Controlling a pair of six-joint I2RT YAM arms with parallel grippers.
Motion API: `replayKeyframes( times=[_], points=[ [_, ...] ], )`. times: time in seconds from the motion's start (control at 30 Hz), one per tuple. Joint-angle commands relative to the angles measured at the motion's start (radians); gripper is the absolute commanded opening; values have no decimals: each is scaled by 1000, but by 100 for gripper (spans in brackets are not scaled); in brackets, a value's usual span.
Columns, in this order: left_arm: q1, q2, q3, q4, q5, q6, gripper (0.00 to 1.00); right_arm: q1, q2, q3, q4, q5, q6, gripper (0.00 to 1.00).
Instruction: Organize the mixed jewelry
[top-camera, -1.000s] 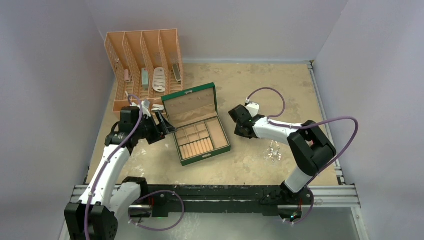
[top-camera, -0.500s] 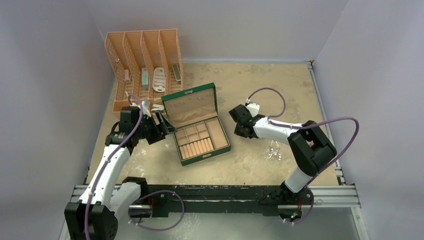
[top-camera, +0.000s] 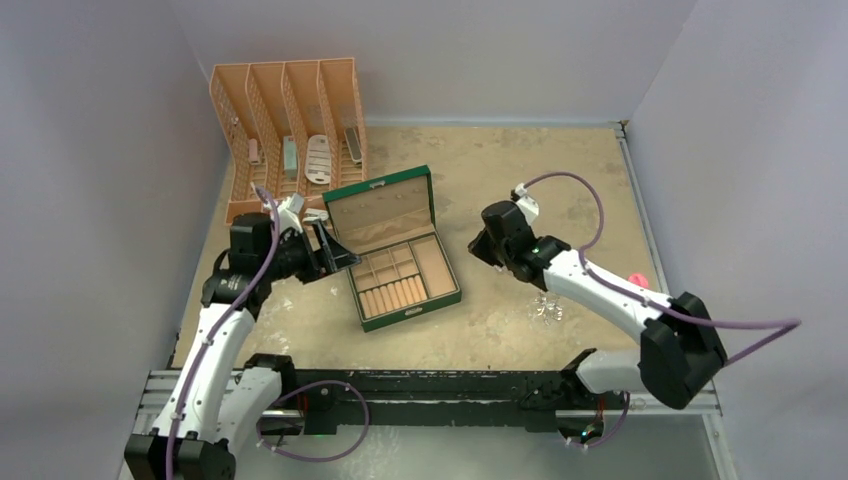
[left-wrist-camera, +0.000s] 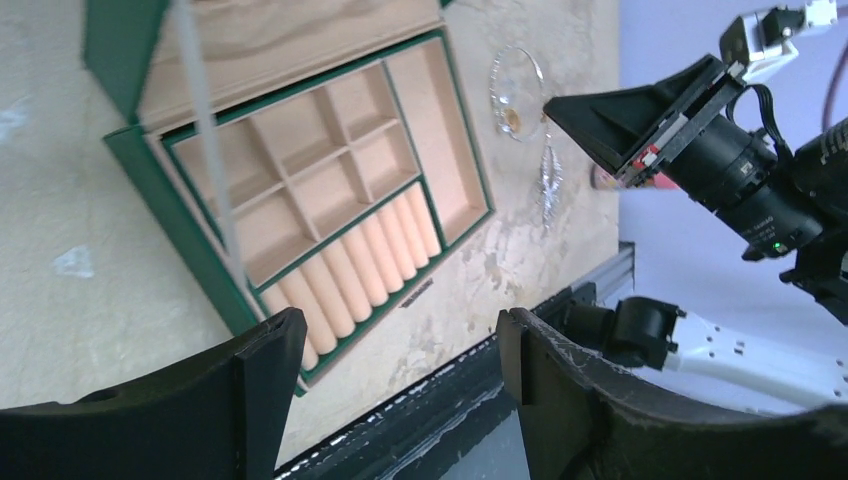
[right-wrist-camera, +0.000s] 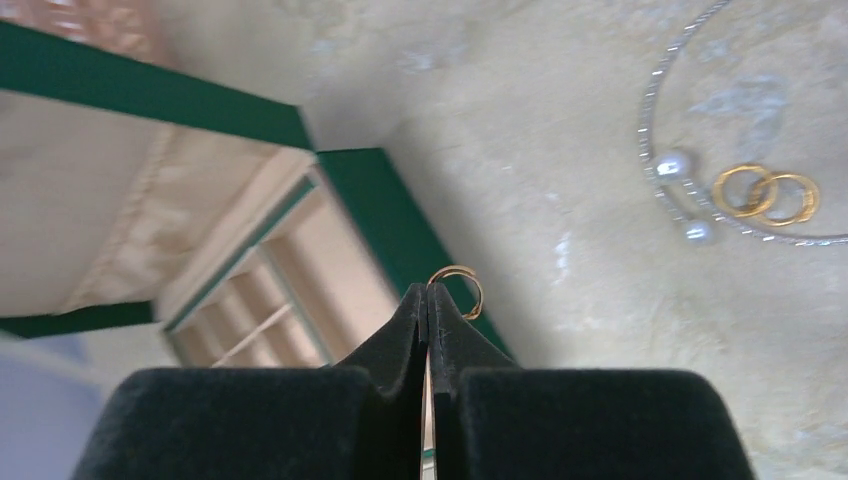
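The open green jewelry box (top-camera: 442, 282) sits mid-table; it also shows in the left wrist view (left-wrist-camera: 215, 270) and the right wrist view (right-wrist-camera: 375, 205). My right gripper (right-wrist-camera: 428, 292) is shut on a small gold ring (right-wrist-camera: 462, 284), held above the box's right edge; from above it (top-camera: 484, 247) is just right of the box. On the table lie a thin wire hoop with two pearls (right-wrist-camera: 649, 118), two gold rings (right-wrist-camera: 765, 195) and a silvery chain cluster (left-wrist-camera: 549, 180), together (top-camera: 547, 305). My left gripper (left-wrist-camera: 400, 350) is open and empty, left of the box (top-camera: 335, 255).
A peach slotted rack (top-camera: 290, 130) with small items stands at the back left. A small pink-capped bottle (top-camera: 634, 278) lies right of the jewelry. Pale grey walls close three sides. A black rail (top-camera: 450, 385) runs along the near edge.
My right arm's elbow has swung out to the near right, uncovering the pink-capped bottle; its gripper rose. My left arm has barely moved.
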Motion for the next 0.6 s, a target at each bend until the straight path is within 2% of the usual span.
replayKeyframes(
  times=[0.0,0.2,0.33,0.47,0.57],
  points=[
    [-46,-2,10,125,126,21,71,-6,-99,-32,80,-139,136,0],
    [-272,32,-20,282,4,-21,75,-6,-178,-121,219,-312,306,0],
    [-430,123,-30,431,-101,-35,75,-7,-180,-146,288,-423,382,0],
    [-599,251,0,537,-249,-5,70,-9,-170,-148,331,-482,429,0],
    [-656,343,43,557,-350,2,64,-14,-174,-165,360,-504,460,0]
  ],
)
